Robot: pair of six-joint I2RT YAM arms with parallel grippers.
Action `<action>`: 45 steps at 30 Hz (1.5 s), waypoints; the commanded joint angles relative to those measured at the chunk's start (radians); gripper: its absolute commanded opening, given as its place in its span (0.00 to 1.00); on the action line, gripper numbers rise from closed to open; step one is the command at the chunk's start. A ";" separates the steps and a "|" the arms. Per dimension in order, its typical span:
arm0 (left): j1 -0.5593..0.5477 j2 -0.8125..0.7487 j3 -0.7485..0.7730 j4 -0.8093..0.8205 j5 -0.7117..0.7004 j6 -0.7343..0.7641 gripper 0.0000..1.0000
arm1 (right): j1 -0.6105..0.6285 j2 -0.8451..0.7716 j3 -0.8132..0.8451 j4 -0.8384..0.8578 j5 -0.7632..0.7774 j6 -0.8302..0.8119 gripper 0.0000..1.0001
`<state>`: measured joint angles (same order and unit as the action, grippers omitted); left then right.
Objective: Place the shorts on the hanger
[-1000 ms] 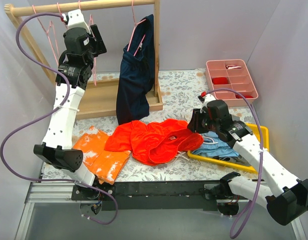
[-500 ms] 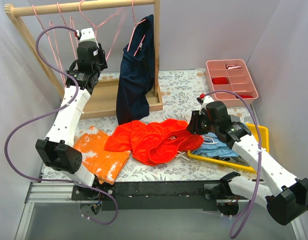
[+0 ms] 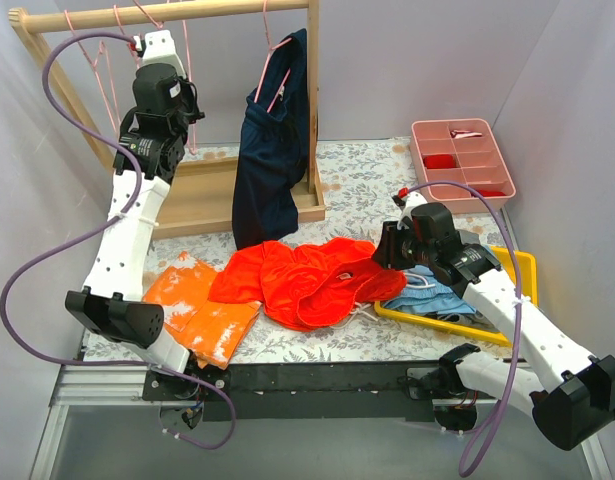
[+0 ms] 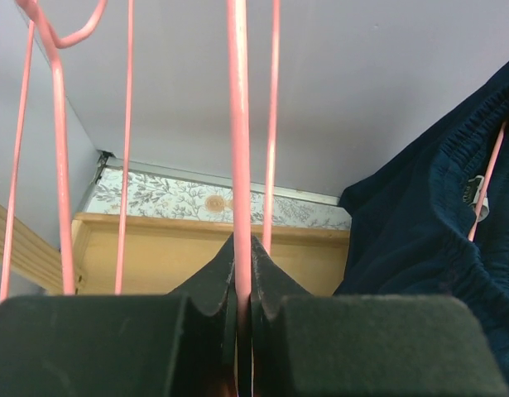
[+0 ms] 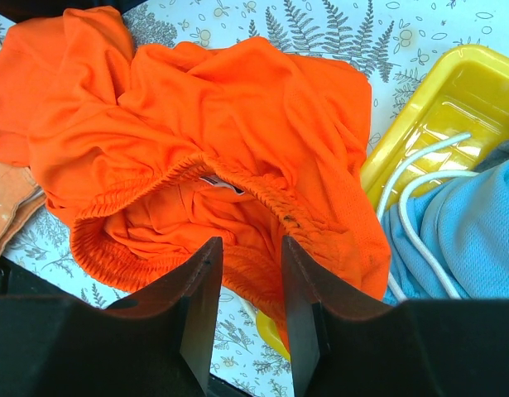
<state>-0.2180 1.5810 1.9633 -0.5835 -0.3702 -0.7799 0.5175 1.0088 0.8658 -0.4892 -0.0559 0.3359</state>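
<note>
The red-orange shorts (image 3: 307,280) lie crumpled on the table's middle, their right edge lapping the yellow tray; the waistband opening shows in the right wrist view (image 5: 204,124). My right gripper (image 3: 387,245) (image 5: 250,244) hovers open just over that right edge, with nothing between its fingers. Up at the rack, my left gripper (image 3: 190,100) (image 4: 243,248) is shut on one thin pink wire of a hanger (image 4: 237,124) that hangs from the pole. Other pink hangers (image 4: 126,124) hang beside it.
A wooden rack pole (image 3: 177,12) spans the back left, with a dark navy garment (image 3: 272,150) hanging at its right end. An orange speckled cloth (image 3: 197,310) lies front left. A yellow tray (image 3: 522,265) holds blue cloth (image 3: 432,295). A pink compartment box (image 3: 462,160) sits back right.
My left gripper has closed onto the pink hanger wire, after the arm swung right under the pole and came back left. The right arm has hardly moved.
</note>
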 commanded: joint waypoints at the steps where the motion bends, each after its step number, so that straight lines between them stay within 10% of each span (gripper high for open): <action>1: 0.005 -0.071 0.013 0.008 -0.010 0.004 0.00 | -0.004 0.004 -0.001 0.046 -0.007 -0.012 0.43; 27: 0.005 -0.656 -0.477 -0.258 0.246 -0.170 0.00 | -0.004 0.016 0.002 0.032 -0.035 -0.011 0.42; 35: 0.003 -0.874 -0.544 -0.167 0.610 -0.168 0.00 | -0.004 -0.015 0.012 -0.023 0.007 -0.006 0.43; 45: -0.098 -0.727 -0.592 -0.125 0.904 -0.205 0.00 | -0.004 -0.150 -0.036 -0.072 0.120 0.058 0.54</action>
<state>-0.2440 0.7654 1.4109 -0.7128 0.4122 -0.9619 0.5175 0.9134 0.8608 -0.5362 -0.0010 0.3637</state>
